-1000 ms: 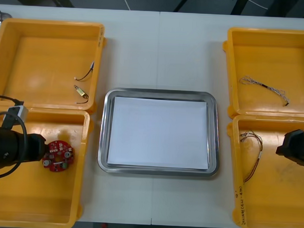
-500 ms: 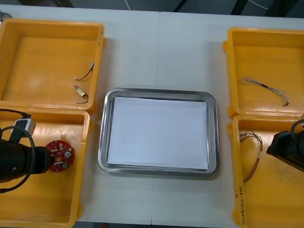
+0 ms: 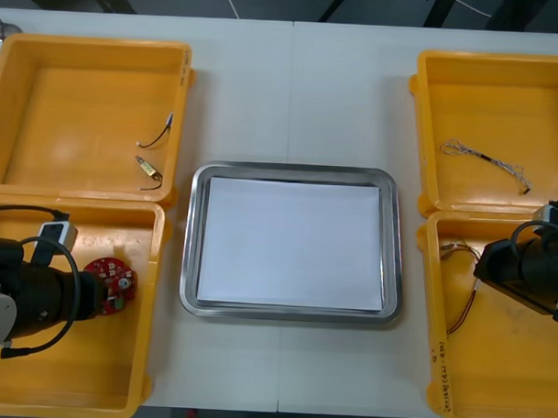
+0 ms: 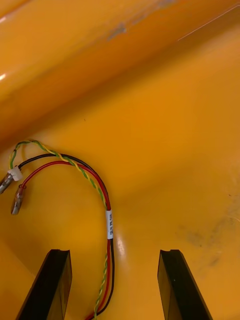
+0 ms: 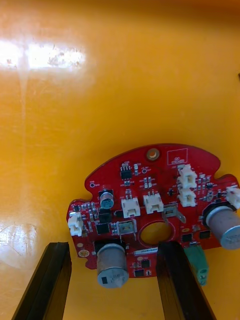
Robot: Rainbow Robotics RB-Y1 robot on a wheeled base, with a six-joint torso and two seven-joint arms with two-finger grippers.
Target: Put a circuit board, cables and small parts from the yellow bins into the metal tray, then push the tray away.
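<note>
A round red circuit board lies in the near left yellow bin. My left gripper is at the board's left edge. In the left wrist view the gripper is open, and the near part of the board lies between its fingers. My right gripper hangs in the near right bin, beside the red and yellow cable. In the right wrist view it is open, with the cable running between its fingers.
The metal tray, white inside, sits mid-table between the bins. The far left bin holds a black cable and a small metal part. A twisted blue and white cable lies in the far right bin.
My left gripper has moved right onto the board's edge. My right gripper has moved left across its bin to the red and yellow cable.
</note>
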